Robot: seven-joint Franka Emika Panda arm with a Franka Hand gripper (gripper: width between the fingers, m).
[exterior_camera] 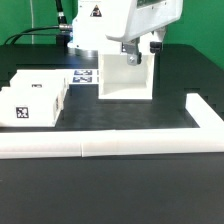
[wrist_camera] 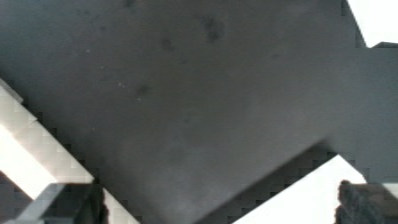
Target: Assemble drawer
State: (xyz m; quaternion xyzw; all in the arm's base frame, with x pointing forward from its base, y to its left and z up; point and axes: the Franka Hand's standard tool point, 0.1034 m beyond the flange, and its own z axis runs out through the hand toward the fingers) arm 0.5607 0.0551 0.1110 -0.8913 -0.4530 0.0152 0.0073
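The drawer's hollow white cube housing (exterior_camera: 125,77) stands upright near the table's middle, open side facing the camera. Two shallow white trays (exterior_camera: 36,88) (exterior_camera: 28,108) with black-and-white tags lie side by side at the exterior view's left. My gripper (exterior_camera: 140,48) hangs in front of the housing's top edge, toward its right wall. In the wrist view the gripper (wrist_camera: 214,206) is open, with dark fingertips (wrist_camera: 61,206) far apart and mostly dark table between them. A white part (wrist_camera: 329,192), probably the housing wall, lies beside one finger. The knobs are not visible.
A long low white border bar (exterior_camera: 110,147) runs along the front and turns back at the exterior view's right (exterior_camera: 205,115). The marker board (exterior_camera: 85,77) lies flat behind the trays, left of the housing. A white strip (wrist_camera: 22,135) crosses the wrist view's edge.
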